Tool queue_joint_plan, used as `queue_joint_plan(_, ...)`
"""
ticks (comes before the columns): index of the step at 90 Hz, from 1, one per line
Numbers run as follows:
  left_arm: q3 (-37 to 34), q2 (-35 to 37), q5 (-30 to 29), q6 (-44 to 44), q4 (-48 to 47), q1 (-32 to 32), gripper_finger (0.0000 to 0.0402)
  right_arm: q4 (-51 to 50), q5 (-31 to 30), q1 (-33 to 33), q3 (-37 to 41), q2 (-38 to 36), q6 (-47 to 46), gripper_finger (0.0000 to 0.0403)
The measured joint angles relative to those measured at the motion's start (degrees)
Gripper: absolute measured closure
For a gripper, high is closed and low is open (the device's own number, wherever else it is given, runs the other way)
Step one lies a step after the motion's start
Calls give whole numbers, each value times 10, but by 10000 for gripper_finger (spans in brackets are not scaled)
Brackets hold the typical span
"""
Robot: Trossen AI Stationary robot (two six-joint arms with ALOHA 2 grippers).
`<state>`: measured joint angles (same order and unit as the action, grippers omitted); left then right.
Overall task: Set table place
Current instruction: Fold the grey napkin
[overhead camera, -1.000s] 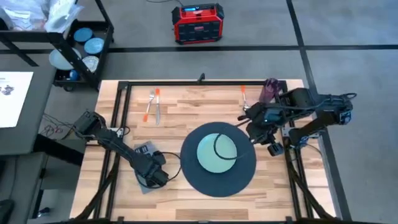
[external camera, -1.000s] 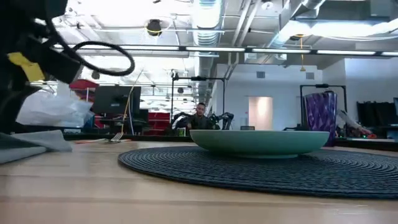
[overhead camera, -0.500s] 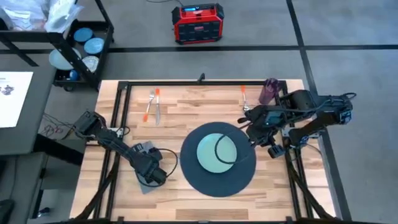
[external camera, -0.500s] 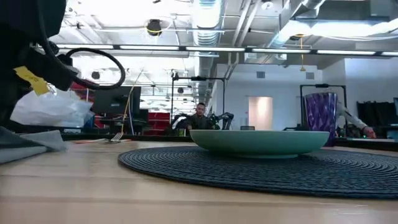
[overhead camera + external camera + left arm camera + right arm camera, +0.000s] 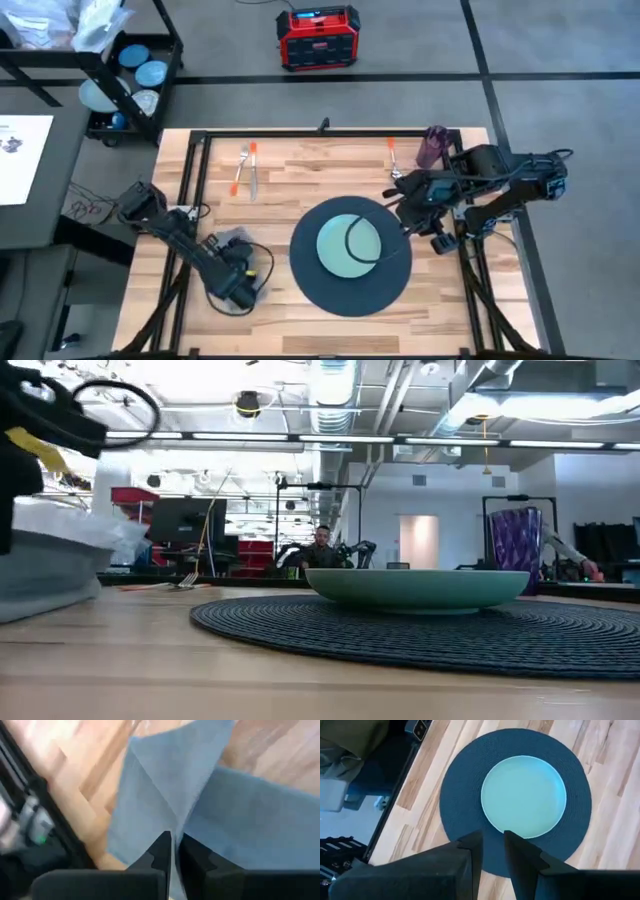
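Two grippers noted: left gripper [image 5: 173, 851] pinches the grey napkin [image 5: 200, 805], its cloth fanning beyond the narrow jaws. Right gripper [image 5: 492, 842] hovers, jaws nearly closed and empty, with green plate [image 5: 524, 795] and dark mat [image 5: 460, 800] just beyond them.

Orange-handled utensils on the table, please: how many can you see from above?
3: a fork and a second utensil lie together at the far left, and one lies at the far right beside the purple cup. The right arm may hide more.
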<state>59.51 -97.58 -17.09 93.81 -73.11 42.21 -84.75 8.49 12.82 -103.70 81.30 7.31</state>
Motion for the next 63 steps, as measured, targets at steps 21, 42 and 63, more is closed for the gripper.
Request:
queue_joint_plan(21,-14,0,-65,225,15,87,386,0,-1,14,0,0,-16,337)
queue_joint_plan(42,-74,0,17,354,66,155,386,-1,-29,38,0,0,-41,337)
queue_joint_plan(63,-116,1,20,361,91,159,386,7,-50,63,0,0,-70,337)
